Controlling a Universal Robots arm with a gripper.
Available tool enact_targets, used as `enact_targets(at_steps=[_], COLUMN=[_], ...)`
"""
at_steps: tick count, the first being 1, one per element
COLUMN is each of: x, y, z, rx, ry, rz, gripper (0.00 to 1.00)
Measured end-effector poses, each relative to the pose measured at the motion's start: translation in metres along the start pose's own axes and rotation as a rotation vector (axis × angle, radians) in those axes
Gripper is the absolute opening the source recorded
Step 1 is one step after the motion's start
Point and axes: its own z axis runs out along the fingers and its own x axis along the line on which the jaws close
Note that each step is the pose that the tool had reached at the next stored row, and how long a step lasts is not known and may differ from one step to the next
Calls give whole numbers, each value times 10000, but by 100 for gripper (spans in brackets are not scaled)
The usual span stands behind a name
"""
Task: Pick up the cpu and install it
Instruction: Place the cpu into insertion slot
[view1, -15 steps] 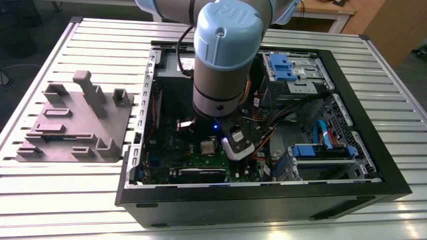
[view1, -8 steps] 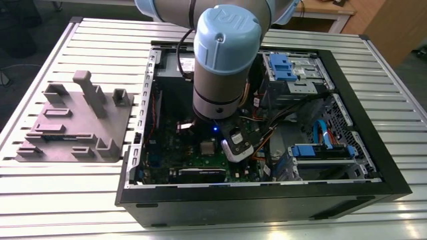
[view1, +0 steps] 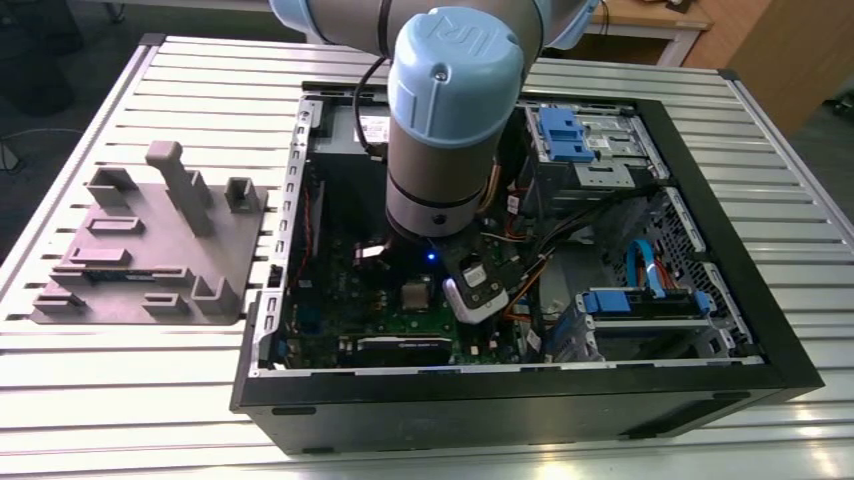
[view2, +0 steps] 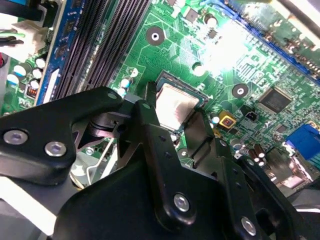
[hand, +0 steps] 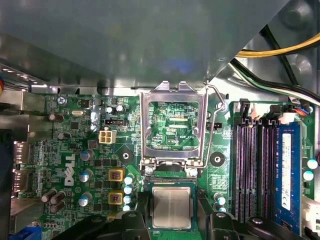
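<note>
Gripper (view2: 175, 117) is hovering over the socket (hand: 172, 184), jaws flanking the cpu (hand: 171, 207) lying in it; whether clamping, cannot tell.

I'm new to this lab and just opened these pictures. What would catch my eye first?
The grey-and-blue arm reaches down into the open PC case on the slatted table in the exterior view. In the first wrist view the silver cpu lies in its socket on the green motherboard, the metal load frame flipped open beside it. The gripper hangs right at the cpu in the second wrist view.
</note>
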Motion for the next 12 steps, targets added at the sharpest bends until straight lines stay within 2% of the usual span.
enact_targets(at_steps=[12], x=[0], y=[-2], z=[3], rx=[9], ry=[4], rz=[3], gripper=[47])
